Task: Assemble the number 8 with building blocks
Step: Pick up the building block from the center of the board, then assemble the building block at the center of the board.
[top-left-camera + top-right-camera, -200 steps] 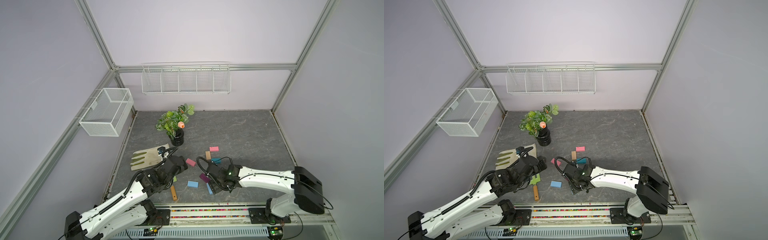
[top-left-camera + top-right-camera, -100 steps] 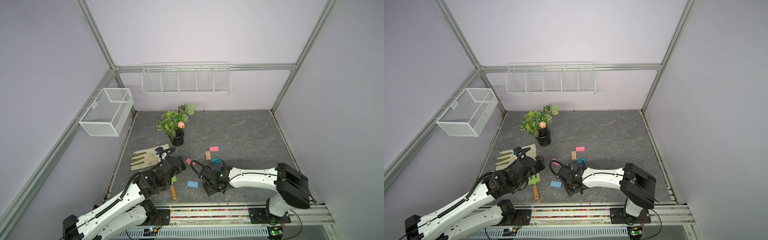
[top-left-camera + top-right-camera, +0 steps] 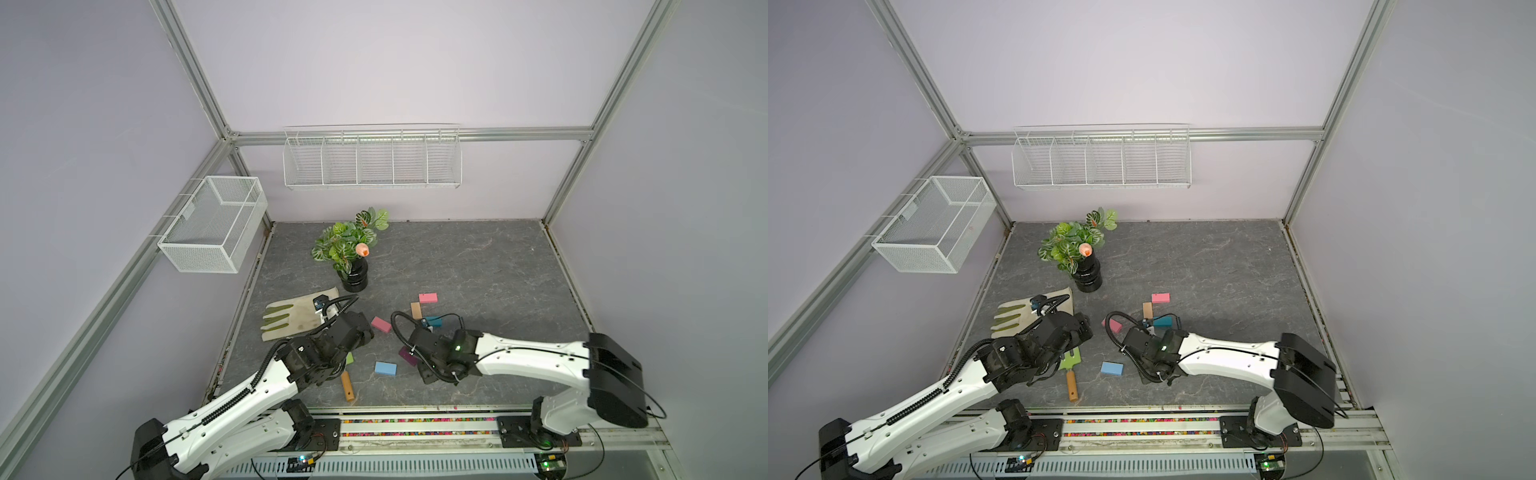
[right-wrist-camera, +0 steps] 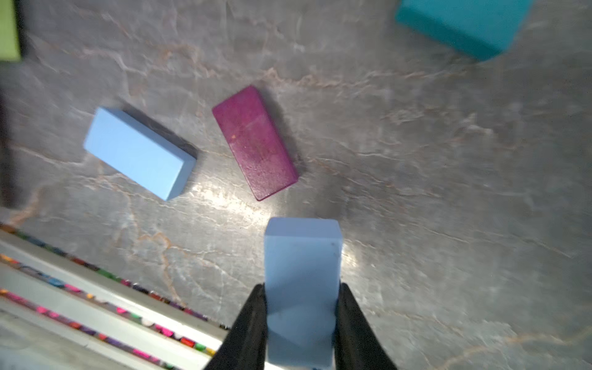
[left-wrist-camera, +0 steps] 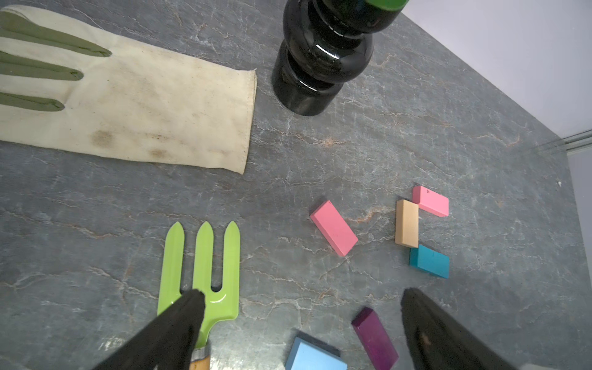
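- The right jaws are clamped on the long sides of a light-blue block (image 4: 302, 256), whose free end sticks out past the tips. I cannot tell whether it rests on the counter (image 3: 478, 266) or is just clear of it.
- Near that free end lies a dark purple block (image 4: 254, 142), flat and at a slant. A second light-blue block (image 4: 137, 153) lies just beside it, apart from it.
- The teal block (image 5: 429, 261) sits farther back. It meets one end of the tan block (image 5: 407, 223), and a pink block (image 5: 431, 201) meets the tan one's other end, making a squared C.
- A second pink block (image 5: 333, 228) lies alone between that group and the glove (image 5: 128, 105).
- The left jaws are spread wide with nothing between them, hanging over the counter. In the left wrist view one fingertip (image 5: 189, 304) overlaps the head of the green garden fork (image 5: 205, 266).
- A black vase (image 3: 354, 276) holding a leafy plant stands behind the glove's cuff.
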`<state>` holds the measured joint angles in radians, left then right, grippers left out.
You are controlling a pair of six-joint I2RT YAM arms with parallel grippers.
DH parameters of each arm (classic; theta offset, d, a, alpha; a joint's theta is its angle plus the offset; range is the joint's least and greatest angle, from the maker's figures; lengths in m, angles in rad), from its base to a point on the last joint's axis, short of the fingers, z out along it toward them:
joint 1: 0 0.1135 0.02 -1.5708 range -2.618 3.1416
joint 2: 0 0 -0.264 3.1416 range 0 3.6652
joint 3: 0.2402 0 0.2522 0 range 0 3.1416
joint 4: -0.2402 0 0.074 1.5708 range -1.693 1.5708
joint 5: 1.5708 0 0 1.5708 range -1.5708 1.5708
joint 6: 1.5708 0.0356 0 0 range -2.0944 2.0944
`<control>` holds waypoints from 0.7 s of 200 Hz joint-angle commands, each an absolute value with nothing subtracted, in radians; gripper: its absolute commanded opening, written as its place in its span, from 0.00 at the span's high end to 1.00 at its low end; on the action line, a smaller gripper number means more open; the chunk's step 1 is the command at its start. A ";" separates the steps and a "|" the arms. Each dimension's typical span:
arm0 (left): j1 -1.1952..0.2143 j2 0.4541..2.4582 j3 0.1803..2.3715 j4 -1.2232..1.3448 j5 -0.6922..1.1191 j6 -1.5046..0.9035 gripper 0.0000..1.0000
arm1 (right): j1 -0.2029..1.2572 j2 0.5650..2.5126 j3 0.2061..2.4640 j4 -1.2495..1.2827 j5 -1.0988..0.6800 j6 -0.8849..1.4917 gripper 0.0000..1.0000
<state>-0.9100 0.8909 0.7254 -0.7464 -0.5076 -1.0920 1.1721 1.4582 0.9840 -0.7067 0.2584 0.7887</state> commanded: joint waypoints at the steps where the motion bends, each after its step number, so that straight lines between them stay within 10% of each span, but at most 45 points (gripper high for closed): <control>1: -0.911 0.893 0.749 -0.762 -0.523 -1.119 0.00 | 1.108 1.379 0.988 -0.807 0.327 0.876 0.93; 140: -0.912 0.916 0.729 -0.722 -0.502 -1.115 0.00 | 1.002 1.673 1.011 -0.526 0.158 0.870 0.93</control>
<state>-0.9100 0.9222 0.7258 -0.7307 -0.4927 -1.0924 1.0077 1.6379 0.9871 -0.5869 0.1982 0.8536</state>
